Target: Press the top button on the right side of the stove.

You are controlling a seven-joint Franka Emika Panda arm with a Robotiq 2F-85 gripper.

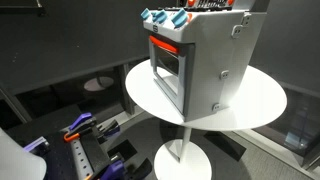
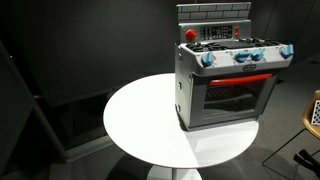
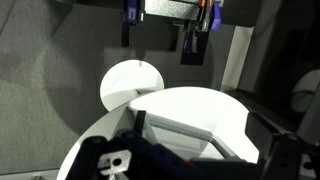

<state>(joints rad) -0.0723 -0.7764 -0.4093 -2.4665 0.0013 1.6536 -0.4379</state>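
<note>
Stove: the stove (image 2: 225, 80) is sitting upright on the right part of a round white table (image 2: 140, 125). Its front is facing the near right in that exterior view. In an exterior view from the other side (image 1: 200, 60) its grey side is showing.

Gripper: the gripper (image 3: 158, 50) is appearing only in the wrist view, coming in from the bottom of the picture. Its 2 fingers (image 3: 189, 45) are standing wide apart and gripping nothing. It seems to be hanging well apart from the table.

Button: a back panel (image 2: 215, 30) is rising along the far edge of the stove top, with 1 red button (image 2: 190, 34) at its left end. The buttons toward the right end are showing too small to tell apart.

Step in hand: judging by the gap, the arm is only approaching and nothing is being pressed.

Doing it well: the fingers are best brought together first, making 1 blunt tip. The tip should be lined up squarely on the topmost right button, clear of the blue knobs (image 2: 240, 55). Pressing should be short and light, because a toy stove is likely sliding or tipping under a hard push.

Oven compartment: the dark glass door (image 2: 238, 97) is sitting shut under its red handle (image 2: 240, 78). I cannot tell what, if anything, is lying inside.
</note>
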